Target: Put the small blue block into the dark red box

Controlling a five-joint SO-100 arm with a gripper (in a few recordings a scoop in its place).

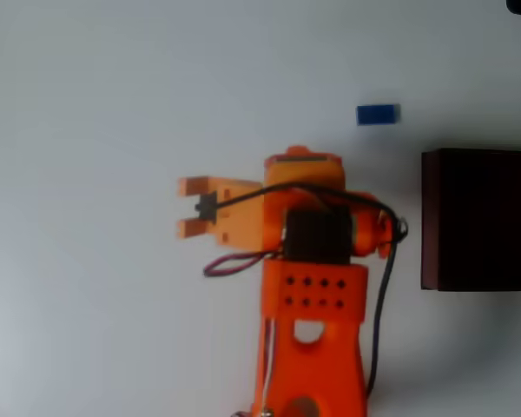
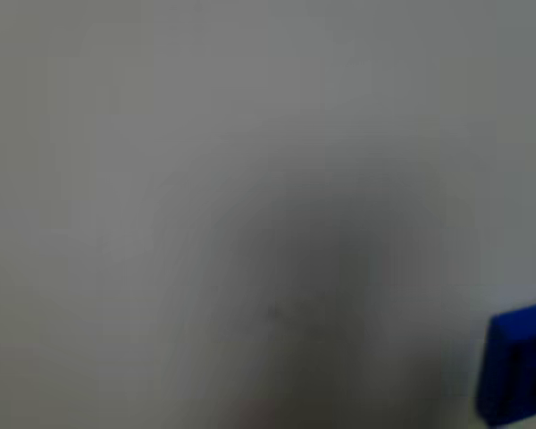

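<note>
Overhead view: small blue block (image 1: 378, 115) lies flat on the white bench (image 1: 95, 95), alone, long side running left-right. It sits just off the far-left corner of the dark red box (image 1: 479, 219), apart from it, not touching.

Orange arm rises from the bottom edge of the picture. End effector (image 1: 189, 207) points almost straight down, away from block and box, well apart from both. The two orange fingers stand spread with a gap between them; nothing held.

Wrist view: blurred grey bench, soft shadow in the middle, block (image 2: 516, 362) at the lower right corner, standing lengthwise in the picture.

Handling, as a judgement: block looks rigid, hard-edged, very light, probably plastic or painted wood. Smooth faces could slip or let it pivot if pinched off-centre. Best hold would be across the short width, fingers on the two long sides near the middle. It is low on the bench, so the fingers would need to come nearly down to the surface.

Box: thin maroon walls, open top, interior very dark. Nothing can be made out inside; right part is cut off by the picture edge. The opening is far larger than the block, so the drop should be forgiving.
</note>
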